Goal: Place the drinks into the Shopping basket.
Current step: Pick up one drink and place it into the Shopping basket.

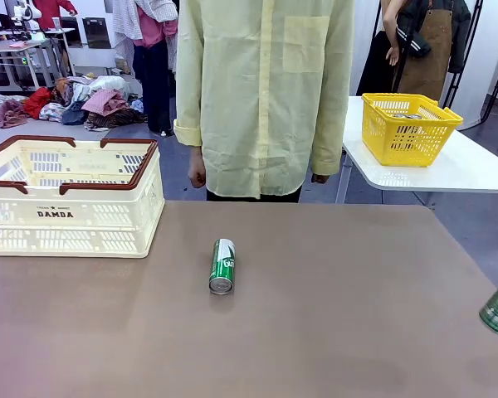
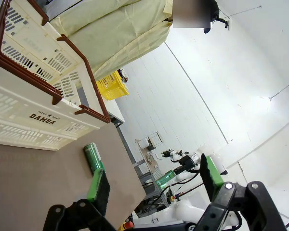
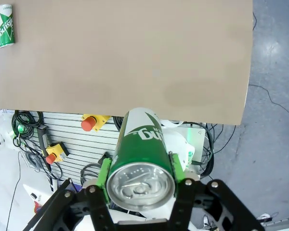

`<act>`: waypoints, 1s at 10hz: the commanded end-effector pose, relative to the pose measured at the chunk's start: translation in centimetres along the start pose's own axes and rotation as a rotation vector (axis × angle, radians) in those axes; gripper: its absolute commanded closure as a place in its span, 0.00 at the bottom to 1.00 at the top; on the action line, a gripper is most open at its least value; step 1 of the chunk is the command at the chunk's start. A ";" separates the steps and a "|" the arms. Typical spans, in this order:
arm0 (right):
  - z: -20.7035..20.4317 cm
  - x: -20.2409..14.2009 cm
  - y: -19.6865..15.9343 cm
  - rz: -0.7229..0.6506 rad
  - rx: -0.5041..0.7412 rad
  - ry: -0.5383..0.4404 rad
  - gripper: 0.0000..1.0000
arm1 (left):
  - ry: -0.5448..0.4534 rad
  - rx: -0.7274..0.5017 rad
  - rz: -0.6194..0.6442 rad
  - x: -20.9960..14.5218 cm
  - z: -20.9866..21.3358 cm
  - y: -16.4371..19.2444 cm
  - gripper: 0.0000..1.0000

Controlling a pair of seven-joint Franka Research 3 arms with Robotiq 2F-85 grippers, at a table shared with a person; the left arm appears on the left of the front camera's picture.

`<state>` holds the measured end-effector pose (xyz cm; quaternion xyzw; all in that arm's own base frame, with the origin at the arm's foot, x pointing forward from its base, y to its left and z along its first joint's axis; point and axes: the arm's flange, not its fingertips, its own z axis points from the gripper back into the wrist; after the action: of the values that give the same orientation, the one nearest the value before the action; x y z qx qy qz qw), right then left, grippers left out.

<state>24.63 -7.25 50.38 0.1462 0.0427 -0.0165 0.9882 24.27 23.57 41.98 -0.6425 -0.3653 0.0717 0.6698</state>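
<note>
The right gripper hugs a green can tight, and the Shopping basket sits far off to its left, nearer the left gripper, which is spread wide.

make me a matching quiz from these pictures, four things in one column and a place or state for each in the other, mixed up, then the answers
1 cream basket
2 yellow basket
3 left gripper
4 right gripper

A shut on a green can
B open, holding nothing
C on the white side table
D far left of the brown table

Pairs: 1-D, 2-C, 3-B, 4-A
</note>
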 end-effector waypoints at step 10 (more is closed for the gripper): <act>-0.6 12.7 25.7 0.527 -0.207 -0.016 1.00 | -0.010 -0.017 0.006 0.1 0.1 -0.3 0.00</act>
<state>35.88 15.92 55.20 0.0644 0.0030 0.2159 0.9743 24.27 23.57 41.99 -0.6426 -0.3654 0.0715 0.6696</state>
